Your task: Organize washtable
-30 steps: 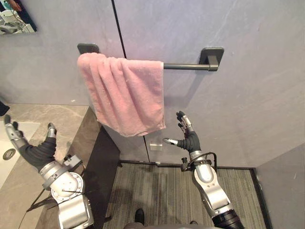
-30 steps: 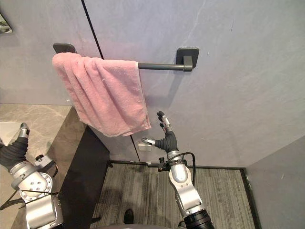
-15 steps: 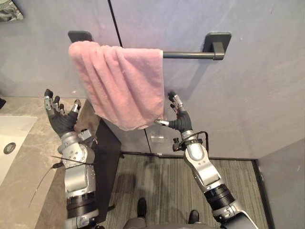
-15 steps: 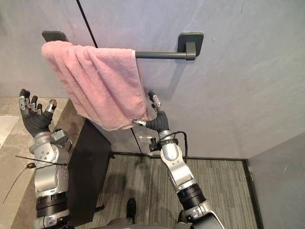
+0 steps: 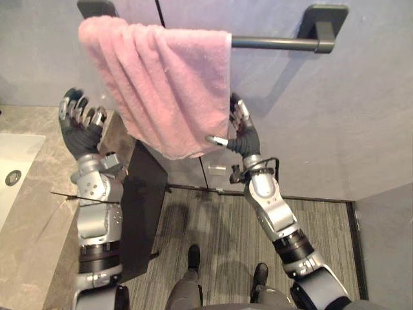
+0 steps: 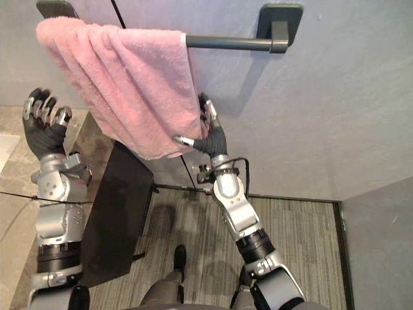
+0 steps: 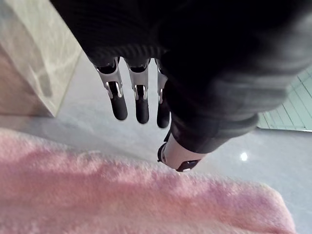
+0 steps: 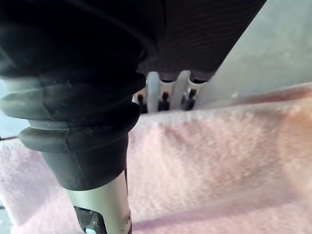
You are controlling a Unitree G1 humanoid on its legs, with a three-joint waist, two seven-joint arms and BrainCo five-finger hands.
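Note:
A pink towel (image 5: pixel 168 84) hangs bunched over the left part of a dark wall bar (image 5: pixel 277 43). My right hand (image 5: pixel 245 139) is at the towel's lower right edge, open. Its straight fingers (image 8: pixel 168 92) reach behind the cloth (image 8: pixel 219 161) and its thumb sticks out in front of the lower corner. My left hand (image 5: pixel 79 132) is raised just left of the towel and apart from it, open and holding nothing. Its fingers (image 7: pixel 141 97) point at the wall left of the cloth.
A marble countertop (image 5: pixel 39 194) with a white sink basin (image 5: pixel 13 161) lies at the left. Its dark side panel (image 5: pixel 142 194) drops to a striped grey floor (image 5: pixel 219 219). The bar's right bracket (image 5: pixel 322 16) sits on the grey wall.
The view has shifted. My right hand has risen to the towel's right edge, with fingers behind and thumb in front. My left hand has moved closer to the towel's left side.

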